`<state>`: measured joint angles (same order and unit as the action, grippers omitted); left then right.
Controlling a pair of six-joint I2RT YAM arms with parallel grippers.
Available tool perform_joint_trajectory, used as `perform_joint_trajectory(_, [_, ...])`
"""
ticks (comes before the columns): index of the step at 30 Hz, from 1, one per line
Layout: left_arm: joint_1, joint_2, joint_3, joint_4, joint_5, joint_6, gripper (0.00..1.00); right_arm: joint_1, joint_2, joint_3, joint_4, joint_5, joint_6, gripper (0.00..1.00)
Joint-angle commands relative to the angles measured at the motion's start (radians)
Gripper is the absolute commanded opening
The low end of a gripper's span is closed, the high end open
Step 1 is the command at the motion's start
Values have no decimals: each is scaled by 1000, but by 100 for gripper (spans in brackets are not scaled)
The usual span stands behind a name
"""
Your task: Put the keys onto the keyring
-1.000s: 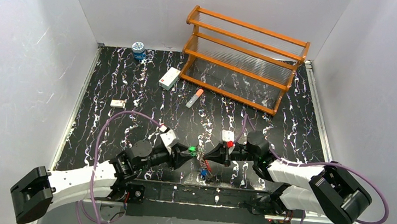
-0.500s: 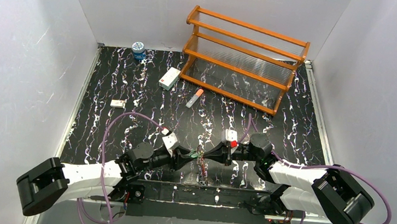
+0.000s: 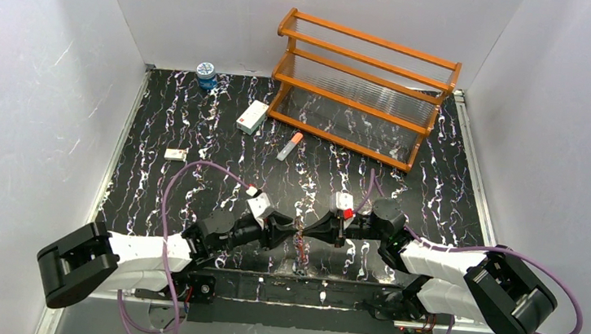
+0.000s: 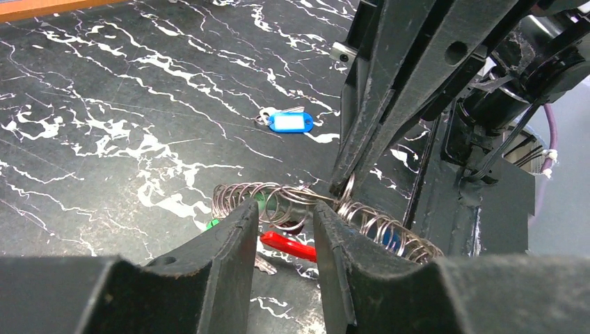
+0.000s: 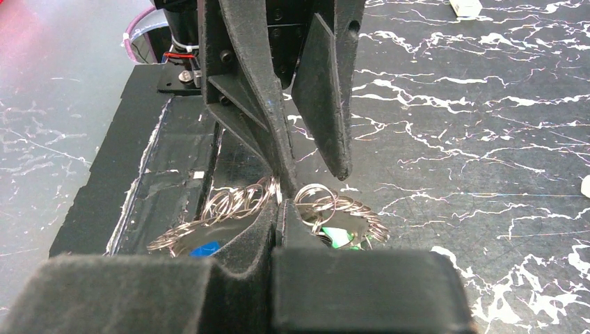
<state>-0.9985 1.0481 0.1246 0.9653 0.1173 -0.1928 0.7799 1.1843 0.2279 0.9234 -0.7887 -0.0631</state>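
Observation:
The keyring (image 4: 379,226) is a bunch of silvery wire loops with a red part (image 4: 289,245), held just above the table's near edge (image 3: 300,251). My right gripper (image 5: 280,205) is shut on the wire at its middle. A green key head (image 5: 341,239) and a blue one (image 5: 203,248) hang under the loops. My left gripper (image 4: 285,209) is open and faces the right gripper (image 4: 344,188) tip to tip. Its fingers straddle the loops and the red part without closing on them. A separate blue-tagged key (image 4: 289,122) lies on the table beyond.
An orange shelf rack (image 3: 366,84) stands at the back. A blue-lidded jar (image 3: 206,75), a white box (image 3: 252,117), an orange-and-white tube (image 3: 289,146) and a small white piece (image 3: 176,154) lie on the black marbled table. The black base bar (image 3: 297,286) is just under the grippers.
My left arm has reached right, bringing its fingertips up against the right gripper. The green key head has dropped out of the top view. The right gripper has held still.

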Motion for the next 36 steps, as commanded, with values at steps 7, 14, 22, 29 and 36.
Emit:
perform_joint_trajectory(7, [-22,-49,-9,67,44,18,27,-4,-11,40,63,12,2,1])
perform_joint_trajectory(14, [-28,-15,-16,66,54,5,22,-3,-9,53,63,12,4,1])
perform_joint_trajectory(22, [-37,-1,-30,65,33,1,24,-4,-11,54,72,16,12,1])
perform_joint_trajectory(29, [-44,-22,-33,63,30,-3,24,-3,-1,65,67,21,14,1])
perform_joint_trajectory(36, [-59,-2,-17,64,25,4,24,-4,16,77,62,6,16,1])
